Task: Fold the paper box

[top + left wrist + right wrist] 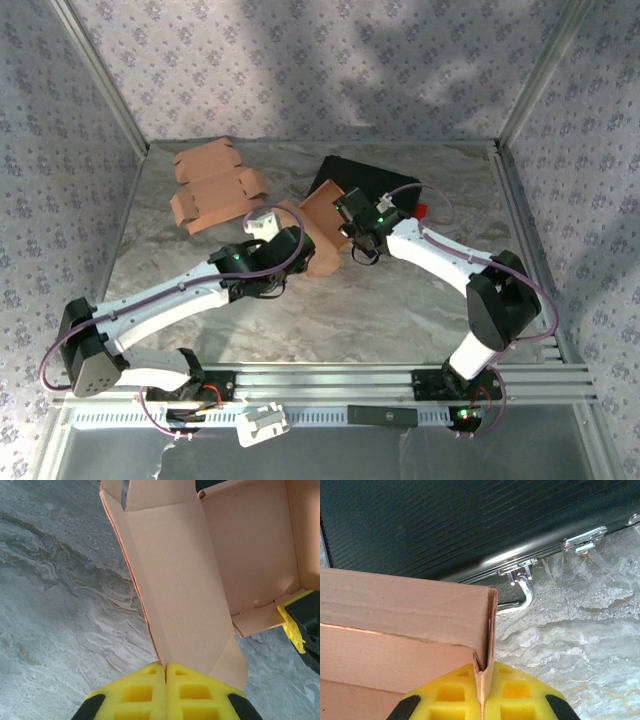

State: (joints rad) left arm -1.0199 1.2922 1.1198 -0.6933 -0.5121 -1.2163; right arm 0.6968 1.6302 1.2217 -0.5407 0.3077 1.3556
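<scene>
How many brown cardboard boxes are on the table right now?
2: a part-folded brown cardboard box at mid-table; a flat brown cardboard blank at far left, possibly several stacked.

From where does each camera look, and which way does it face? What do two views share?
Top external: above and behind the arm bases, facing down on the grey marbled table; both white arms show.
Left wrist: on the left arm, facing along the shut left gripper, which pinches a flap of the brown half-folded cardboard box.
Right wrist: facing along the shut right gripper, pinching that box's corner, toward the black ribbed case.
Shared: both wrist views show the box.
</scene>
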